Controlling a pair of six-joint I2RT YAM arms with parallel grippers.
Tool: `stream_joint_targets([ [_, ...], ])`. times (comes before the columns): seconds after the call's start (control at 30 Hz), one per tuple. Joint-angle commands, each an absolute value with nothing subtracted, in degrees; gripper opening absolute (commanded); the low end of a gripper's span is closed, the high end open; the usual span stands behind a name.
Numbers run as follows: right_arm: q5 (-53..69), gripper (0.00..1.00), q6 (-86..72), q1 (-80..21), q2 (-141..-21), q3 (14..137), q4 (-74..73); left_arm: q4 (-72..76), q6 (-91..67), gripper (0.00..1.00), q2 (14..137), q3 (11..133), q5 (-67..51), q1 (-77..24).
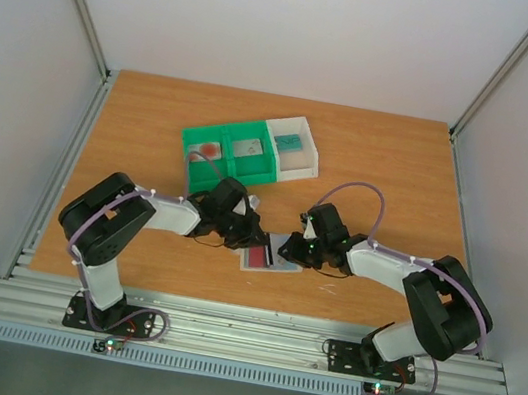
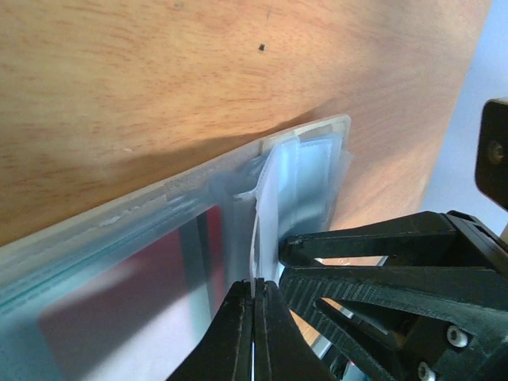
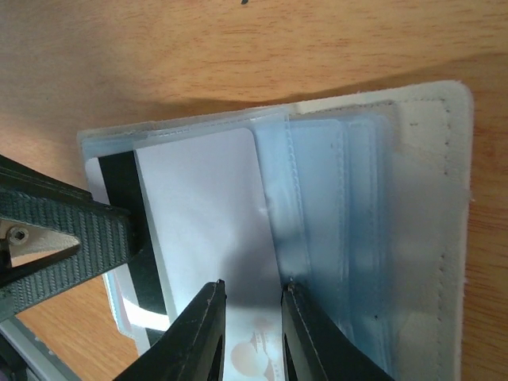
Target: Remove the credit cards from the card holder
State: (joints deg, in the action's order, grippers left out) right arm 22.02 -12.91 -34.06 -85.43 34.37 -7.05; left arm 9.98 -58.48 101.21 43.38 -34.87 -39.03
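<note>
Left arm (image 1: 166,210) folds low and inward over the table (image 1: 152,138), left gripper (image 2: 254,290) clamped shut on the edge of a white card on the card holder (image 3: 429,198), lying open at front centre. Right arm (image 1: 385,263) mirrors it, right gripper (image 3: 252,290) with jaws narrowly apart at the same white card (image 3: 206,222), grip unclear.

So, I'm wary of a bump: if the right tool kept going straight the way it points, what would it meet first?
The white card lying on the open card holder; it sits straight ahead of the right tool. Depth is unclear, so the two may be touching.
</note>
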Motion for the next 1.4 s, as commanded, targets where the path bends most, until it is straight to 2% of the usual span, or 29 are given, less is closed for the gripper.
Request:
stream_joint_targets([
  [0.0,20.44,0.22,-11.45,-34.3,-84.18,33.05,-11.56,9.85,-58.1,0.0,98.83,42.03,-32.39,-39.2],
  [0.47,20.23,0.27,-3.91,-34.34,-72.89,38.51,-20.87,0.44,-55.33,0.0,94.92,43.91,-32.12,-38.03],
  [0.8,19.41,0.29,-1.15,-34.35,-69.03,41.91,-24.37,0.26,-55.28,0.01,90.68,42.21,-32.98,-36.7],
  [1.13,24.03,0.31,2.36,-35.06,-65.13,43.69,-23.43,-14.08,-49.81,0.0,83.44,45.95,-28.79,-35.05],
  [1.37,17.39,0.35,7.47,-39.67,-64.78,46.25,-24.74,-16.02,-48.69,0.0,78.33,46.36,-28.08,-33.02],
])
